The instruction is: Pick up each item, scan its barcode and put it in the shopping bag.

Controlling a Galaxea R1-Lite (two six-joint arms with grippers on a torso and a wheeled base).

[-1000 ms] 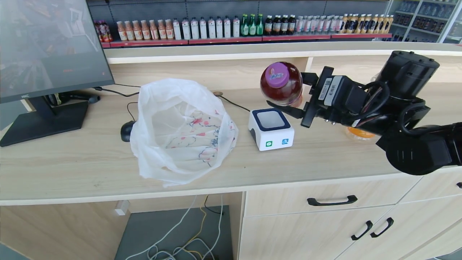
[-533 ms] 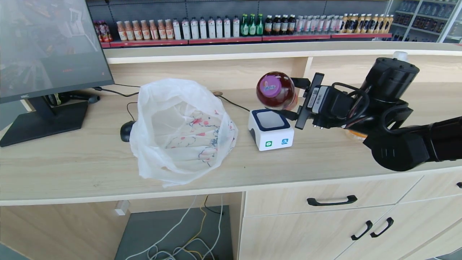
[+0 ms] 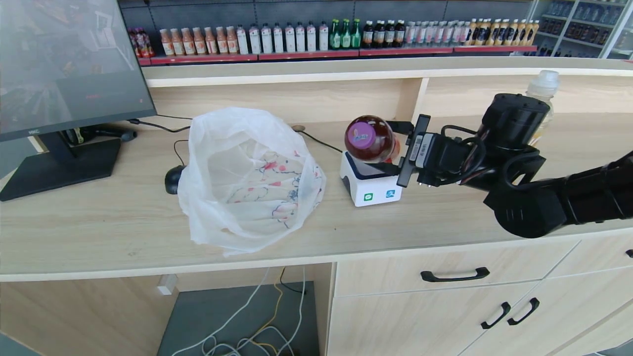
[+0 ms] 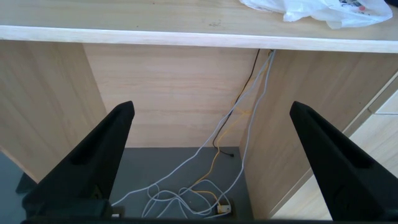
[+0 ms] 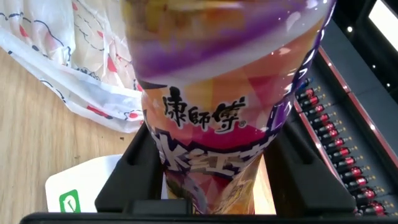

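The right pincer (image 3: pixel 391 147) is clamped on the bottle (image 3: pixel 372 141), a dark red drink with a purple cap (image 3: pixel 360 137). It holds the bottle on its side just over the scanner (image 3: pixel 368 190), cap pointing toward the head camera. The scanner, a white box with a dark-rimmed window, stands on the desk (image 3: pixel 99 217) just beside the bag (white plastic, mouth open, red and blue print inside). The left pincer (image 4: pixel 211 106) hangs below the desk's edge, its fingers spread wide with nothing between them, above cables (image 4: pixel 205 186) on the floor. A black mouse (image 3: pixel 173 179) lies just beside the bag on its left, near a monitor (image 3: pixel 69 64).
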